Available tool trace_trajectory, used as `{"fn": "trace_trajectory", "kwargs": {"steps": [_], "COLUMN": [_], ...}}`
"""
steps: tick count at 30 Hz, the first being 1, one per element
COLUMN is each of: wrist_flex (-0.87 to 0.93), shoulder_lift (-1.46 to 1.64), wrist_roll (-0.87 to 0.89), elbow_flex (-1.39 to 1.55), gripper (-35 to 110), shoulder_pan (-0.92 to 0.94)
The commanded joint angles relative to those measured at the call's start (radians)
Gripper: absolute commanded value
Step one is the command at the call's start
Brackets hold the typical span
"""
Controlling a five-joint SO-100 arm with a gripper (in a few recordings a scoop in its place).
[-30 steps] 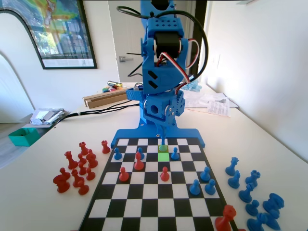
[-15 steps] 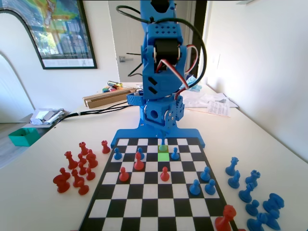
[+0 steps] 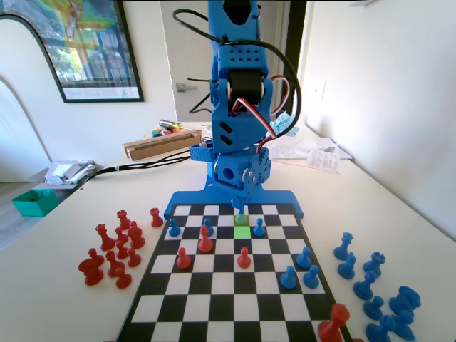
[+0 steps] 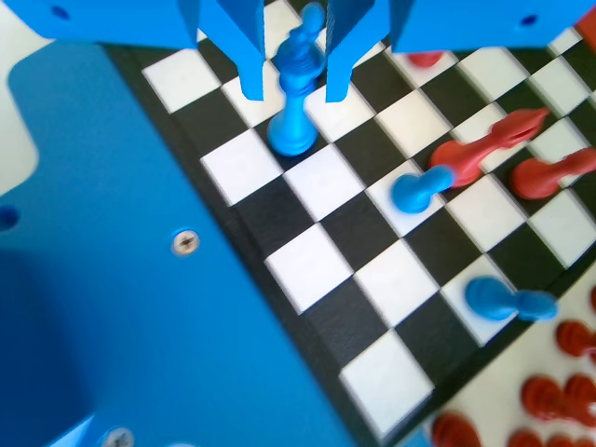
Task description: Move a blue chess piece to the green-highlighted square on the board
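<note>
While the blue arm's two fingers (image 4: pixel 291 70) stood spread either side of the slim blue plastic chess piece (image 4: pixel 296 93), touching neither flank that I could see, the piece stood upright on the black-and-white checkered board (image 4: pixel 335 270), one row short of the lime-green highlighted square (image 3: pixel 242 231). An off-centre closing could have tipped it; a loose pinch might have dropped it among the neighbouring blue pawns (image 4: pixel 419 188).

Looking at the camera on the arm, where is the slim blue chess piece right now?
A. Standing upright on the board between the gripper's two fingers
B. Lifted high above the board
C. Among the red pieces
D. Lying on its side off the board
A: in the wrist view the blue chess piece stands with its base on the board, between the fingers of the open gripper.
</note>
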Motion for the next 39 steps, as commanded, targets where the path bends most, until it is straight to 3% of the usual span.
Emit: {"fn": "trace_trajectory", "kwargs": {"steps": [1,15,26,39], "wrist_flex": [-0.008,-0.009,0.213,0.13], "shoulder_lift": [0.014,0.014,0.014,-0.089], "wrist_roll": [-0.015,-0.026,0.074,0.158], "elbow_flex": [0.017,0.012,-0.216,-0.267], "gripper": [12,1,1,1], "shoulder_pan": [-0.008,0.0,0.0,0.006]}}
